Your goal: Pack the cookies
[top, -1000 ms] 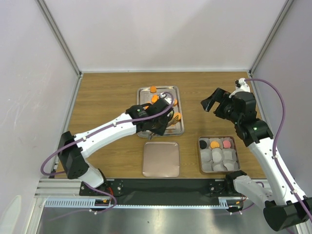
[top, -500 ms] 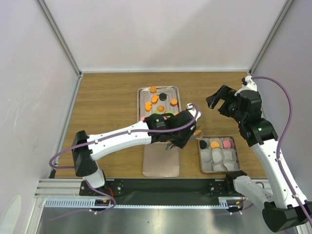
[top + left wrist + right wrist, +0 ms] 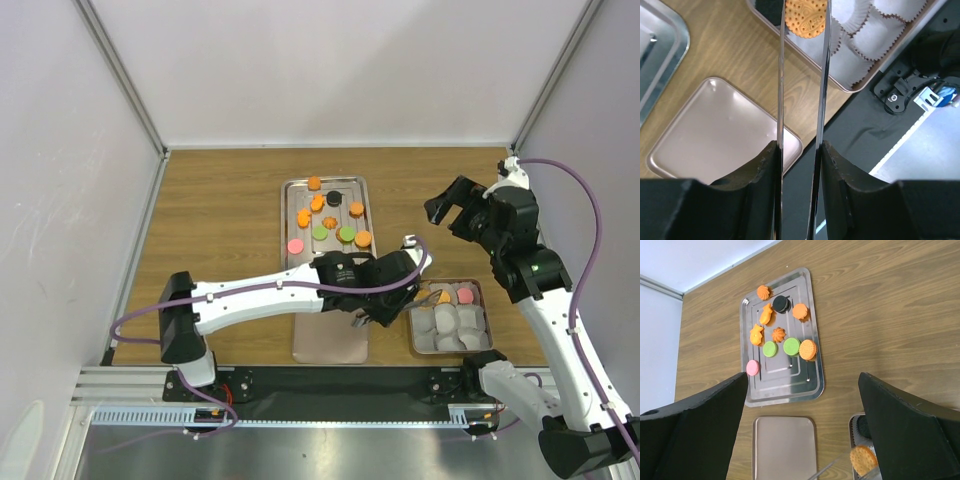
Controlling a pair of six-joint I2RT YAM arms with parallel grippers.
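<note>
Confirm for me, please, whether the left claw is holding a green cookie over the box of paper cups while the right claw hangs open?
Not quite: the cookie in the left claw is orange, not green, as the left wrist view shows. The rest holds: it is above the box of paper cups, and the right claw hangs open.

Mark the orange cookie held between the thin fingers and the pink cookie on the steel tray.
orange cookie (image 3: 806, 17), left wrist view, centre of its dotted face.
pink cookie (image 3: 753, 367), right wrist view, centre of its top.
</note>
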